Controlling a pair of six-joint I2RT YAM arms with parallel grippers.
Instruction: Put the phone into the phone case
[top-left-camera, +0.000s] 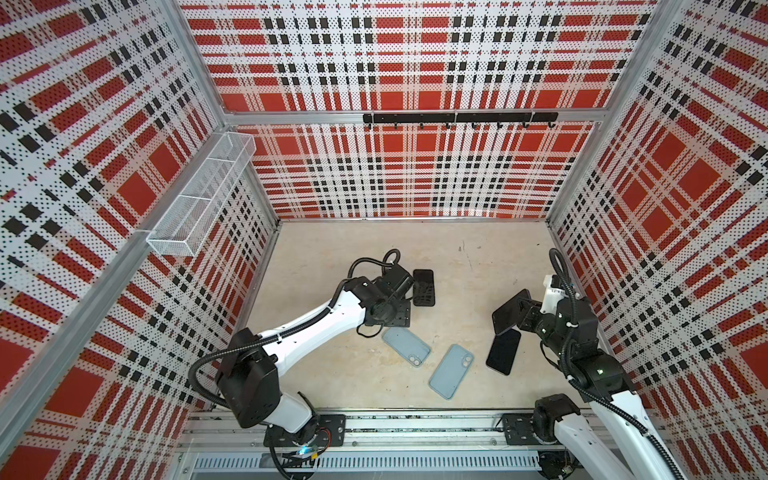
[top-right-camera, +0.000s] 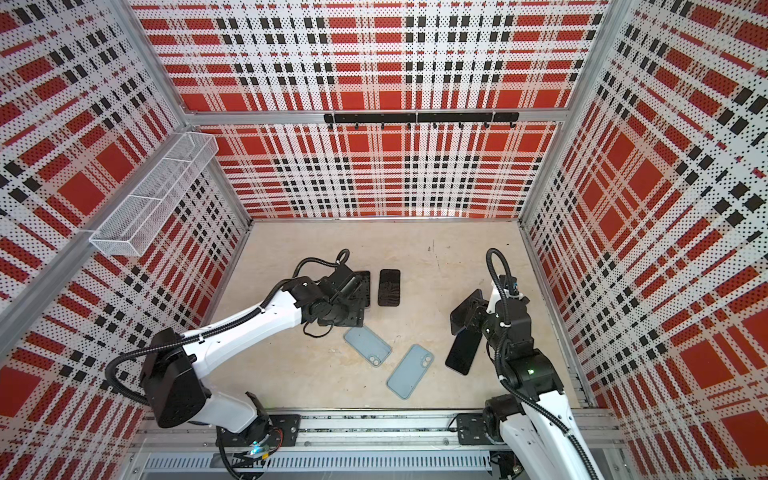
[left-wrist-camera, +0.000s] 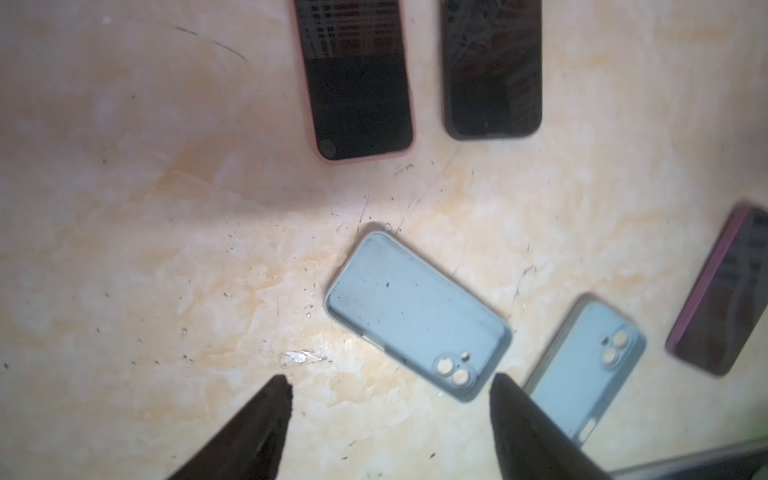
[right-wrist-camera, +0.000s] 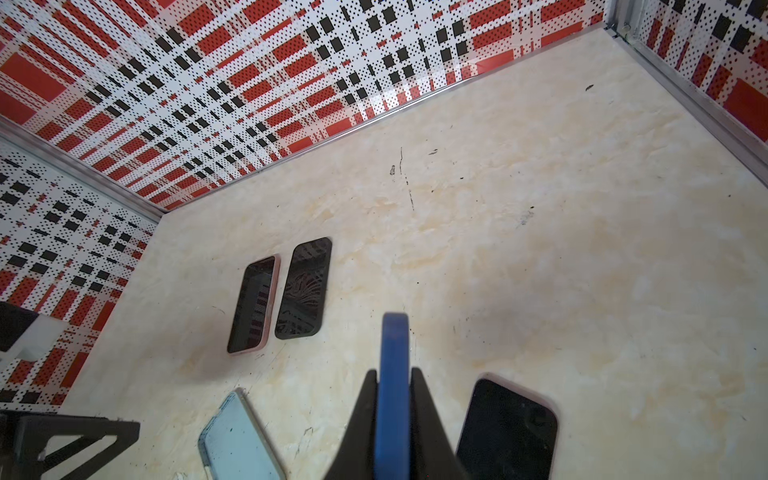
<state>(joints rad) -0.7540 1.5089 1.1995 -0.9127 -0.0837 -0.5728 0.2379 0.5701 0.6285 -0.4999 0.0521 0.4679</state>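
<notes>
Nearest, a pale blue phone case (top-left-camera: 451, 371) lies flat, likely soft. Beyond it rightward, the right gripper (right-wrist-camera: 392, 374) pinches a phone (top-left-camera: 508, 312) by its broad faces, probably stiff and slick; beyond it leftward, the left gripper (left-wrist-camera: 390, 378) hangs spread

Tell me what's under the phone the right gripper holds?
A dark phone lies on the table beneath the right gripper's held phone, which covers its far end in both top views.
</notes>
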